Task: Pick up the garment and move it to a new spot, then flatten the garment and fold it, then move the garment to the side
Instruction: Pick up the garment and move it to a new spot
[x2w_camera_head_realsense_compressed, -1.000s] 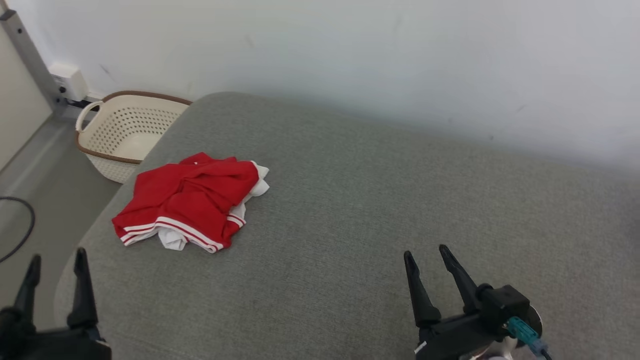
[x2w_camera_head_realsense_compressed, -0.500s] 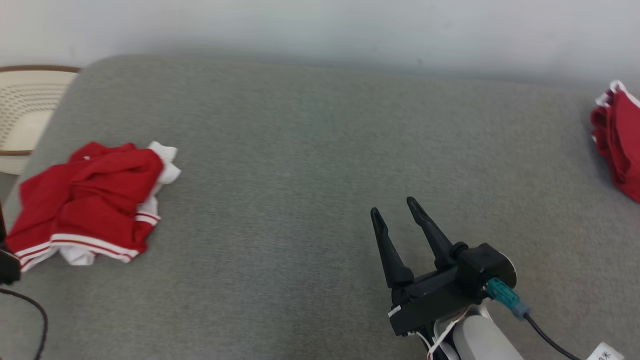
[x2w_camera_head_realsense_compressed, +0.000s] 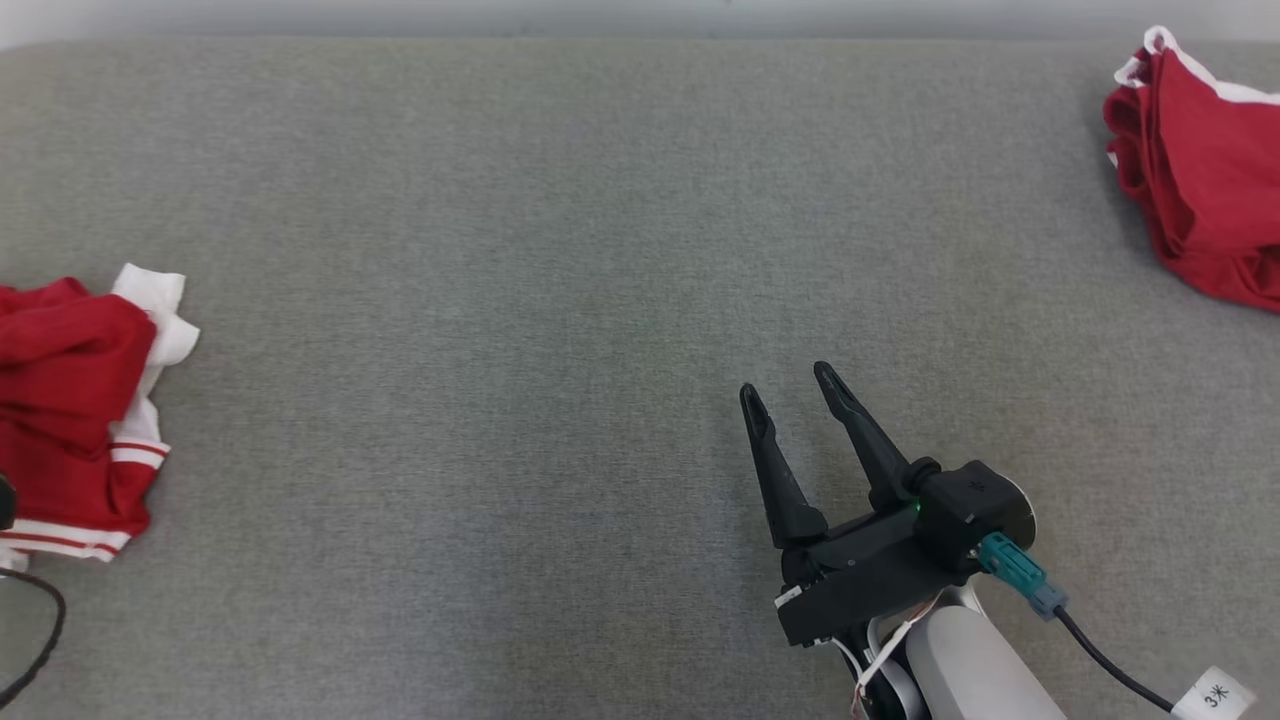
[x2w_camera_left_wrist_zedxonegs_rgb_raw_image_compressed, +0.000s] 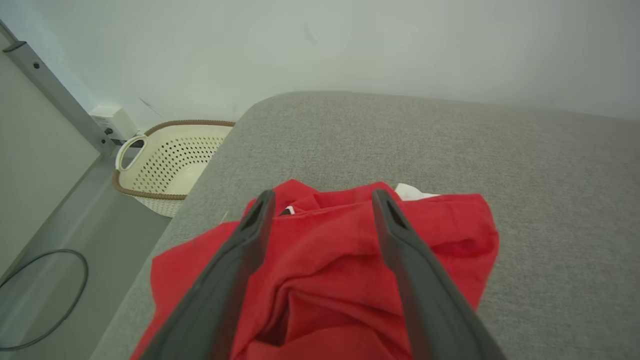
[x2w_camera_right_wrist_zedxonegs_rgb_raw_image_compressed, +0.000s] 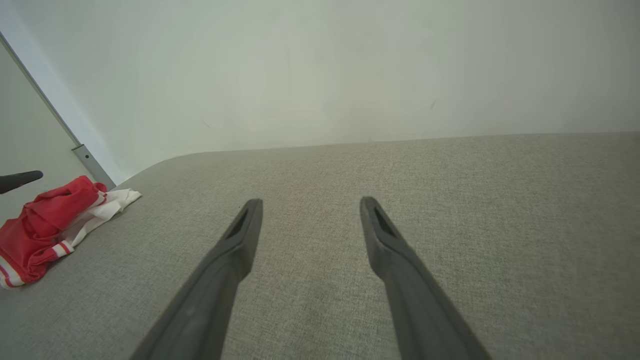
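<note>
Garment (x2w_camera_left_wrist_zedxonegs_rgb_raw_image_compressed: 340, 250): crumpled red cloth, white striped trim, on grey woven bench (x2w_camera_head_realsense_compressed: 500, 250). Cable tag (x2w_camera_head_realsense_compressed: 1213, 695) reads "3米". Left tool (x2w_camera_left_wrist_zedxonegs_rgb_raw_image_compressed: 322, 200), right tool (x2w_camera_head_realsense_compressed: 783, 383): both released, empty.

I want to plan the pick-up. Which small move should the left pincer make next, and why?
Probably lower the left pincer onto the garment and close on a fold: its jaws stand open over this crumpled red cloth, holding nothing. The right pincer is open too, over bare grey cushion.
</note>
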